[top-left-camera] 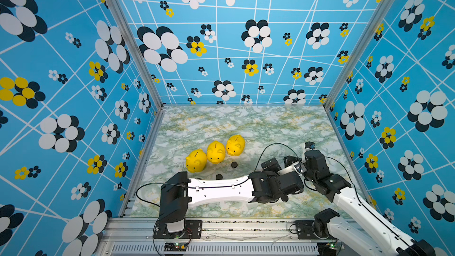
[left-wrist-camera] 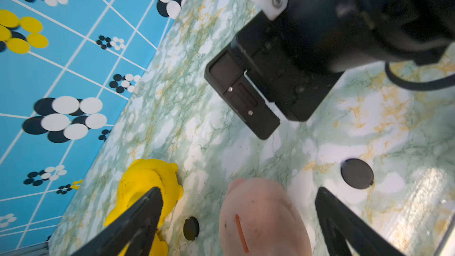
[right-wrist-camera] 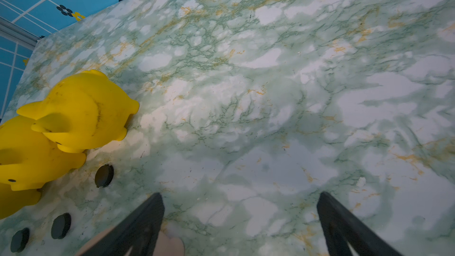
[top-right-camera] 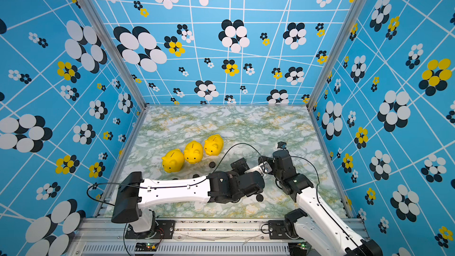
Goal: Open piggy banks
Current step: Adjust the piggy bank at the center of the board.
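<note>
Three yellow piggy banks (top-left-camera: 216,152) stand upright in a row left of the table's middle in both top views. The pale pink piggy bank (left-wrist-camera: 263,217) is hidden under the arms in the top views. In the left wrist view it stands slot up between the fingers of my left gripper (left-wrist-camera: 238,190). That gripper is open, with a gap to the bank on each side. My right gripper (right-wrist-camera: 240,195) is open over bare table, and an edge of the pink bank (right-wrist-camera: 172,245) shows beside one finger. The right gripper's black body (left-wrist-camera: 258,89) hangs just beyond the pink bank.
Loose black discs (top-left-camera: 234,164) (top-left-camera: 219,176) (top-right-camera: 259,197) lie on the marbled table (top-left-camera: 246,124) around the arms. The nearest yellow bank (left-wrist-camera: 147,183) stands well to the left of the left gripper's fingers. Both arms crowd the front right, and patterned blue walls (top-left-camera: 73,94) enclose three sides.
</note>
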### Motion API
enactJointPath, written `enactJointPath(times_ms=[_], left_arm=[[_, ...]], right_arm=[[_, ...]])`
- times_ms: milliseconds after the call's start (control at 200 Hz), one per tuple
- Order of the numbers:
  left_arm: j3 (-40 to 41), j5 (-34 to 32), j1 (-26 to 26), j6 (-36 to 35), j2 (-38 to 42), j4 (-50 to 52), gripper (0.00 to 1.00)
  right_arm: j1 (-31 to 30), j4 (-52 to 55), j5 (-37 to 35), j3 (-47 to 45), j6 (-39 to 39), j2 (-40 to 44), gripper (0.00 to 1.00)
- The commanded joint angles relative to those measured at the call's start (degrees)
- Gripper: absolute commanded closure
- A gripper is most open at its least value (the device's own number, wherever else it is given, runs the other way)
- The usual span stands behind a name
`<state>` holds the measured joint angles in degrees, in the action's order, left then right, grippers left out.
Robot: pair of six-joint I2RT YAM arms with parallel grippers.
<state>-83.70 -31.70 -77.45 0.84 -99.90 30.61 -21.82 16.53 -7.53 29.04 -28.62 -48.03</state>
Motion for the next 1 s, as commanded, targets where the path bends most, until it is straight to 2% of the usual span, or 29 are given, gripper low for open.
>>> enactJointPath(times_ms=[0, 305, 480, 655, 795, 995], left_arm=[[-1.2, 13.8, 4.0, 6.0, 1.0, 13.9, 0.01], [-4.2, 23.8, 12.9, 16.4, -3.2, 22.2, 0.01], [-7.5, 30.7, 14.9, 20.2, -6.8, 23.7, 0.01], [-11.5, 31.9, 16.5, 24.8, -12.5, 27.5, 0.0], [-14.0, 30.5, 16.5, 25.5, -17.0, 29.7, 0.02], [-14.8, 27.5, 18.0, 27.8, -19.9, 26.9, 0.09]], right_arm=[[0.3, 2.5, 3.0, 1.9, 1.5, 1.2, 0.01], [0.3, 4.9, 11.7, -2.5, -1.2, 5.9, 0.01], [0.3, 4.6, 14.5, -4.1, -3.0, 8.4, 0.01], [0.3, 5.0, 16.4, -4.2, -3.0, 8.6, 0.01], [0.3, 6.2, 17.3, -3.9, -3.5, 8.5, 0.01], [0.3, 8.5, 16.2, -5.0, -5.9, 9.1, 0.01]])
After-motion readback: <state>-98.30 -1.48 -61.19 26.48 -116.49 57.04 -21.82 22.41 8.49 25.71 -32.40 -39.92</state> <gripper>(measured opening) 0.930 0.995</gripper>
